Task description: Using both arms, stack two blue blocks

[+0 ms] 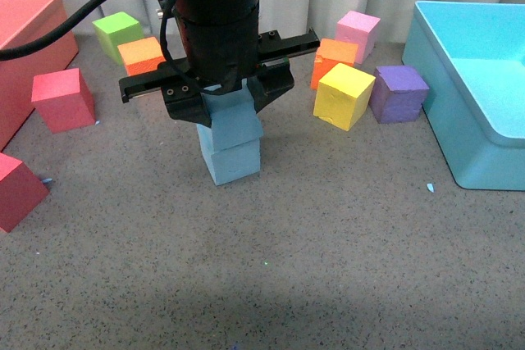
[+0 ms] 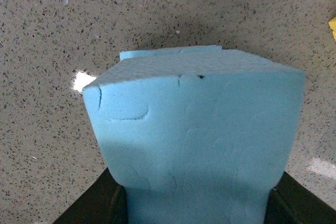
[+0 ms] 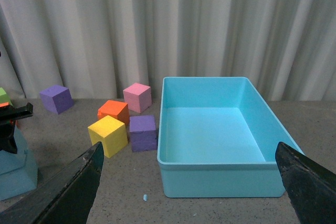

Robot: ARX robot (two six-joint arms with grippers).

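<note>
Left jaws: pinching the upper blue block (image 1: pixel 235 118) on two opposite sides. In the front view we see the left gripper (image 1: pixel 230 102) closed on it, and the left wrist view shows black pads at both near corners of the foam (image 2: pixel 199 140).
Right jaws: spread wide with nothing between them. The right gripper (image 3: pixel 189 148) hangs well apart from the stack, facing the turquoise bin (image 3: pixel 210 184).
Upper blue block: on top of the lower blue block (image 1: pixel 232 160), near the middle of the grey surface (image 1: pixel 328 268), turned a little out of line with it. We cannot tell whether its full weight is down.
Lower blue block: flat on the surface. In the left wrist view only a thin edge (image 2: pixel 168 52) shows past the upper one.
Neighbours: the yellow cube (image 1: pixel 344 96) stands near, on the robot's right of the stack, not touching it.
Handling: we judge the foam light and soft. Its faces carry creases and dents, so a hard squeeze would deform it. The rough skin should grip well, and it looks neither slippery nor fragile.
Where to hold: two flat opposite faces at about mid-height with gentle pressure, pads clear of the block beneath.
Risk: so light a stack could tip or twist if a pad drags on release.
</note>
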